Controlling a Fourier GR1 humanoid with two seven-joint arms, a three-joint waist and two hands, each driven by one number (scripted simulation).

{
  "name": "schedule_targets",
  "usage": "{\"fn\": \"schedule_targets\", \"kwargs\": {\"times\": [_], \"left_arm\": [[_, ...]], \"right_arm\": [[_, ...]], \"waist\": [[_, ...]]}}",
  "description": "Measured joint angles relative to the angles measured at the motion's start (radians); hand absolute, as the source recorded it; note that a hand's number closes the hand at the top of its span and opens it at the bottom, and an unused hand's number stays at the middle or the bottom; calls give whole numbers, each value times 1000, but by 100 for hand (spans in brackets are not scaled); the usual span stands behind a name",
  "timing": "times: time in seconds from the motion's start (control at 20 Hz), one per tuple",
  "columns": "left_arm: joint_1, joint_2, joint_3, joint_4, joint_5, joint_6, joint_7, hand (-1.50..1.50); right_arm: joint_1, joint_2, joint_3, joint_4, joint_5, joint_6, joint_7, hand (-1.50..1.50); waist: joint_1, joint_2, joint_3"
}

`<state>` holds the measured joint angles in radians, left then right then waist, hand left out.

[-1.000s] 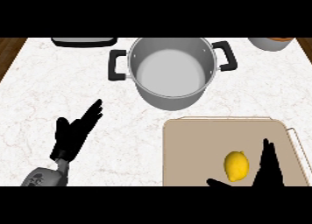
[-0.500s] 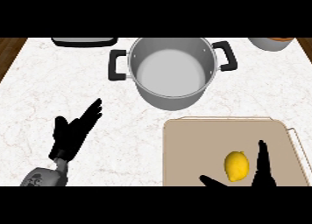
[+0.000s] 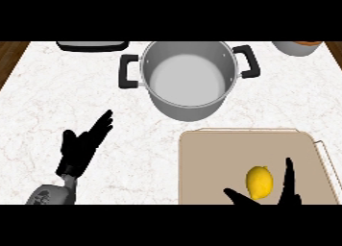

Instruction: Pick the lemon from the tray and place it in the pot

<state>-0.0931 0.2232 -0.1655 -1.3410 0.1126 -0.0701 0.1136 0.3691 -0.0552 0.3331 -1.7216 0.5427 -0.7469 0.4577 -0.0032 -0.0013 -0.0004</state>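
White marbled counter (image 3: 74, 91) with dark wood floor (image 3: 2, 62) beyond.

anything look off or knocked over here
Nothing stands out. The pot stands upright and empty, the lemon lies whole on the tray, and nothing is spilled on the counter.

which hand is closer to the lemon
Right. The right hand is beside the lemon on the tray, with its fingers along the lemon's right side and its thumb just below. The left hand is open far to the left, off the tray.
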Motion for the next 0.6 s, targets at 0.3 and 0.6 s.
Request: {"fn": "schedule_targets", "kwargs": {"times": [0.3, 0.6], "left_arm": [[4, -10, 10, -11, -10, -4, 5, 0], [3, -26, 2, -36, -24, 3, 34, 0]], "right_arm": [[-4, -15, 9, 114, -38, -38, -182, 150], [-5, 2, -16, 141, -164, -64, -328, 150]], "waist": [[0, -14, -21], [-5, -17, -27]]}}
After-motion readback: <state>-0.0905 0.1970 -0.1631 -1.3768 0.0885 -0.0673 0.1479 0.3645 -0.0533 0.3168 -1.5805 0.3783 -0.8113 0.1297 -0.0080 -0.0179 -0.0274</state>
